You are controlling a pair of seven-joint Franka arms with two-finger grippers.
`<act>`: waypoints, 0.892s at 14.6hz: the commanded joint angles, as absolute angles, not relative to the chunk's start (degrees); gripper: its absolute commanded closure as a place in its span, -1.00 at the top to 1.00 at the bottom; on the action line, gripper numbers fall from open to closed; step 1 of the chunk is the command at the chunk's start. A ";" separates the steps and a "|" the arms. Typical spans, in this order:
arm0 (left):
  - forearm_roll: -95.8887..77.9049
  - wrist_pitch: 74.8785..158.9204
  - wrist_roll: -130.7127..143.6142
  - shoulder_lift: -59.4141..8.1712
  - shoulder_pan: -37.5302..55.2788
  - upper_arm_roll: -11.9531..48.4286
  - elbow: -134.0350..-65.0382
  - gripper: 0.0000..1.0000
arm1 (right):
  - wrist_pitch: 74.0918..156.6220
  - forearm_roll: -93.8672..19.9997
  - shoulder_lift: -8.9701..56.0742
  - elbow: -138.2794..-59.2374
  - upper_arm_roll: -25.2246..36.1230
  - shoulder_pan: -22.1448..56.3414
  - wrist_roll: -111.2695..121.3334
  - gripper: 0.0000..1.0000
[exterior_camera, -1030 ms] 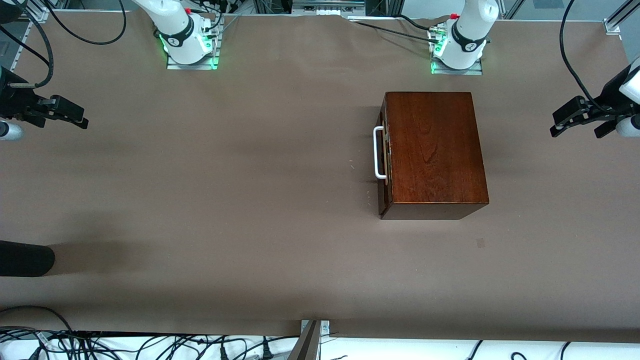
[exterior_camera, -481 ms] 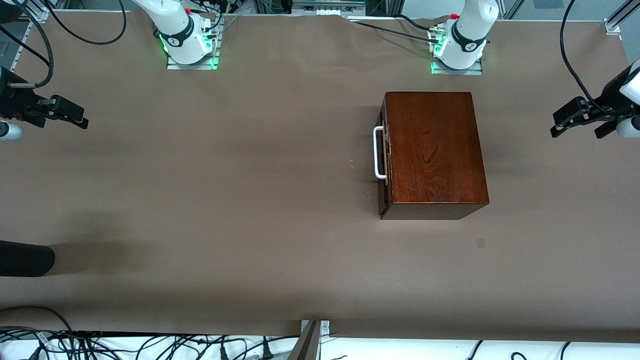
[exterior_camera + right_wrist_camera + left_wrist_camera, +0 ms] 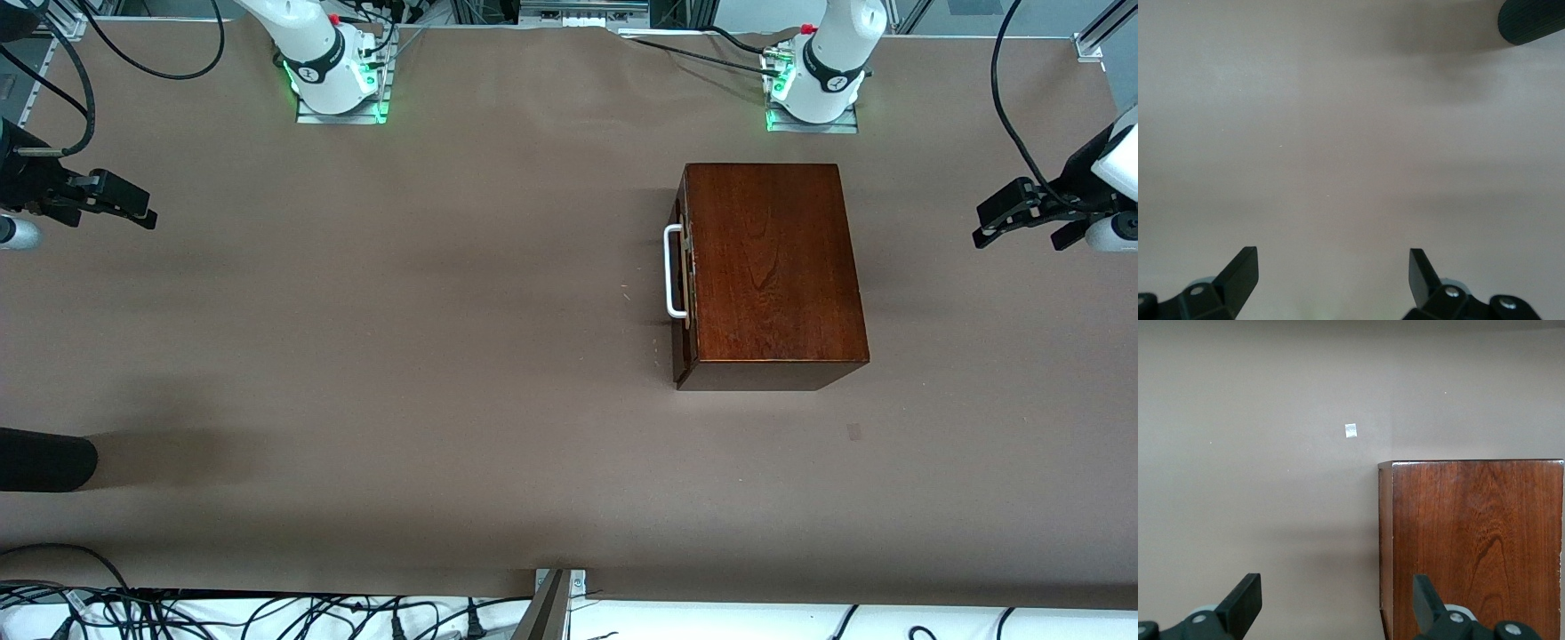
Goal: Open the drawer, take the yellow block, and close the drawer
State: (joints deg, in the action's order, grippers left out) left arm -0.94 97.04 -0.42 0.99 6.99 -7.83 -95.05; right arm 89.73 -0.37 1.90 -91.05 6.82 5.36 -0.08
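- Left gripper (image 3: 1013, 213) hangs spread and empty over the table's left-arm end, beside the box (image 3: 769, 267), on the box's closed end, away from the handle.
- Handle (image 3: 673, 271), a white bar, sits on the drawer (image 3: 683, 284) front, which faces the right arm's end of the table; its long axis runs from the bases' side toward the front camera.
- Drawer is shut, flush in the box, so the block is not in sight; presumably it lies inside.
- Left wrist view shows the box top (image 3: 1475, 547) under one finger (image 3: 1426, 600) and bare table (image 3: 1258, 487) under the rest, with a small pale scrap (image 3: 1351, 430) on the mat.
- Right gripper (image 3: 107, 209) hovers spread and empty over the right-arm end of the table, well apart from the box; its wrist view shows only mat and a dark rounded object (image 3: 1535, 20) at the edge.
- Judgement: the left gripper is nearer the box, but the handle faces the right gripper, which has a clear straight line to it; the left would have to pass over the box and straddle the bar across its short width.
- Task stands at its start: nothing opened, nothing taken.
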 commanded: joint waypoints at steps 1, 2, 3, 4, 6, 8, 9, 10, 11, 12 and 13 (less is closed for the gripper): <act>-2.11 94.93 -1.05 -0.70 7.38 -6.25 -92.64 1.00 | 89.91 -0.97 1.76 -90.79 6.59 4.92 -0.44 1.00; -2.37 93.79 -0.71 -0.96 7.38 -4.67 -92.55 1.00 | 90.00 -0.88 1.84 -90.79 6.59 4.92 -0.44 1.00; -2.46 93.17 0.86 -0.97 7.38 -3.09 -92.55 1.00 | 90.00 -0.97 1.76 -90.70 6.59 4.92 -0.44 1.00; -2.46 93.08 4.36 -1.75 7.38 -0.64 -92.55 1.00 | 90.00 -0.88 1.76 -90.70 6.59 4.92 -0.44 1.00; -2.55 93.08 9.99 -3.77 7.47 4.46 -92.46 1.00 | 89.91 -0.88 1.76 -90.62 6.59 4.83 -0.44 1.00; -2.46 93.16 16.31 -6.40 7.47 10.78 -91.15 1.00 | 90.00 -0.79 1.76 -90.44 6.59 4.83 -0.44 1.00; -2.46 93.16 20.18 -8.24 7.47 13.16 -90.19 1.00 | 90.00 -0.79 1.76 -90.44 6.59 4.92 -0.44 1.00; -2.46 93.16 23.78 -9.91 7.73 15.45 -88.87 1.00 | 90.00 -0.79 1.84 -90.44 6.59 4.83 -0.44 1.00; -2.37 93.16 27.47 -11.93 8.69 17.73 -87.47 1.00 | 90.00 -0.79 1.85 -90.44 6.59 4.92 -0.44 1.00; -2.20 93.16 31.25 -14.13 10.09 18.88 -86.15 1.00 | 90.00 -0.70 1.85 -90.44 6.59 4.83 -0.44 1.00; -1.94 93.34 34.16 -15.98 12.20 18.98 -85.09 1.00 | 90.00 -0.70 1.85 -90.44 6.59 4.83 -0.44 1.00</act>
